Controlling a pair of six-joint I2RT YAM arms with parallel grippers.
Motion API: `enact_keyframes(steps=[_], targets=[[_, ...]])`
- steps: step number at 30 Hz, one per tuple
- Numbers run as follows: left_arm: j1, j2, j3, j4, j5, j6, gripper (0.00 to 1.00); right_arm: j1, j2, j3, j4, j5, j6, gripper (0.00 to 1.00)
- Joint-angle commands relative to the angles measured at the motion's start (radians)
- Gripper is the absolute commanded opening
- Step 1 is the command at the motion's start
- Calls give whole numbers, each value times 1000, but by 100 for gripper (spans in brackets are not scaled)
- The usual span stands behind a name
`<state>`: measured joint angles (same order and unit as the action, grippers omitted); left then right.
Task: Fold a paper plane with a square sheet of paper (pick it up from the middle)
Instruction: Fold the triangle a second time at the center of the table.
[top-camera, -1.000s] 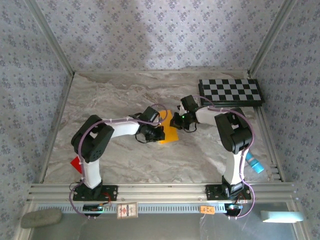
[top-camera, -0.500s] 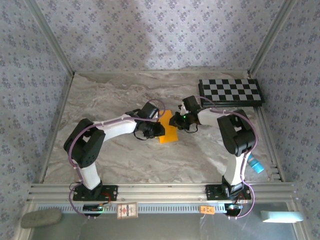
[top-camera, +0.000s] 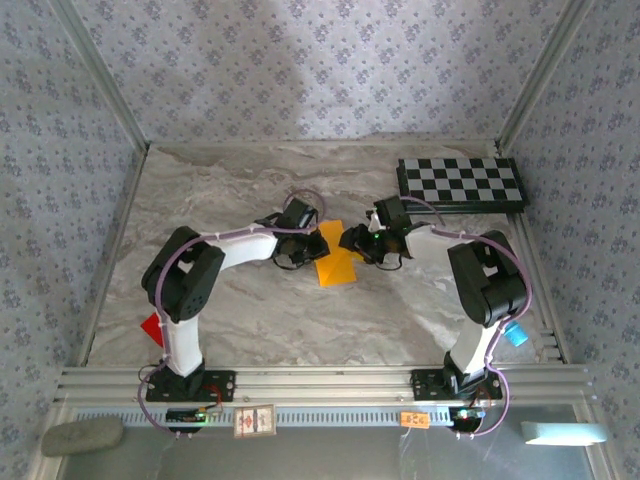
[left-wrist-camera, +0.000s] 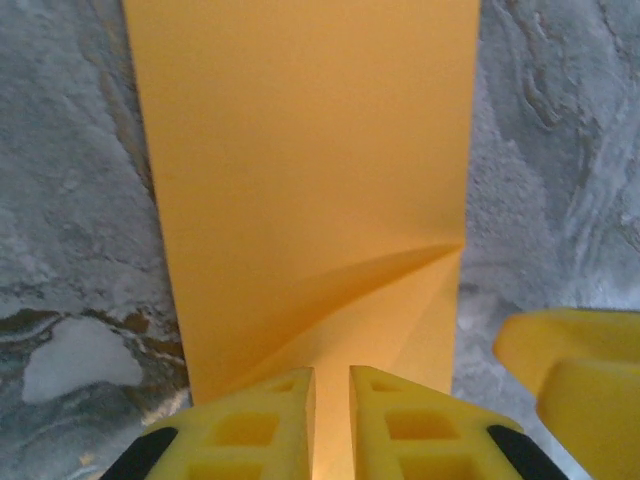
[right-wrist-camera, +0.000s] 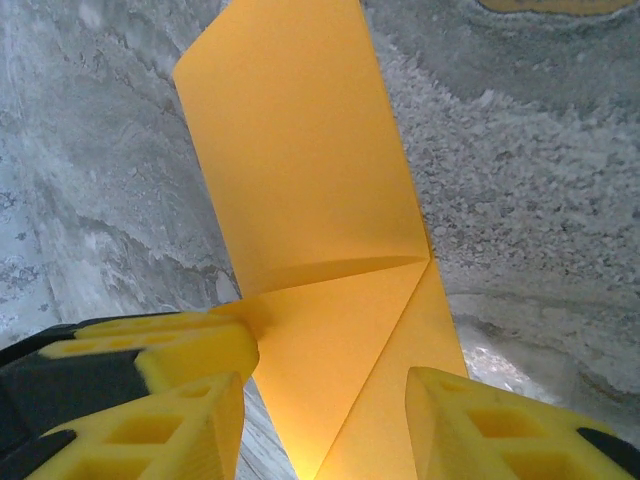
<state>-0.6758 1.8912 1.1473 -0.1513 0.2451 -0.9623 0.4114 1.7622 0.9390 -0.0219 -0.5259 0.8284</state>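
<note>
Sheet of paper (top-camera: 335, 265) lies at centre of the surface (top-camera: 250, 320), folded to a long strip, flat, long axis running 12 to 6 in the top view. Checkerboard (top-camera: 460, 183) sits well apart at 2 o'clock; small red piece (top-camera: 152, 328) at 8 o'clock by the left arm base. Left tool (left-wrist-camera: 331, 385) comes in from 9 o'clock: jaws drawn to a thin slit with orange paper in the slit, but still closing, not clamped on the sheet. Right tool (right-wrist-camera: 330, 365) comes in from 3 o'clock, jaws spread wide, fingers over the right-hand part of the strip, holding nothing. Both wrist views show one corner turned in as a triangle, its crease raised, not pressed flat. Step in hand, by my reading: setting the nose fold. To do it well, the left tool should take a pinch and hold it steady as an anchor so the strip cannot slide on the smooth stone-pattern surface. The right tool should come down on the triangle and run along the raised crease from the centre line outward, light pressure, no dragging. Risk: a sideways tug skews the centre crease or tears the thin paper at the pinch.
</note>
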Motion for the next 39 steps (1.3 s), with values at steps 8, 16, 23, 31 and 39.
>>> enact_keyframes(steps=[8,16,23,31,39], targets=[[4,25,-96,106,-88,-131,11,43,42,31,-47,62,44,48],[5,26,-146,128,-86,-179,11,68,62,62,-67,68,47,47],[9,31,-144,115,-76,-185,11,80,96,92,-80,76,51,45],[10,40,-141,115,-79,-200,11,84,95,92,-122,115,57,43],[11,36,-139,99,-85,-202,10,80,88,88,-122,130,75,43]])
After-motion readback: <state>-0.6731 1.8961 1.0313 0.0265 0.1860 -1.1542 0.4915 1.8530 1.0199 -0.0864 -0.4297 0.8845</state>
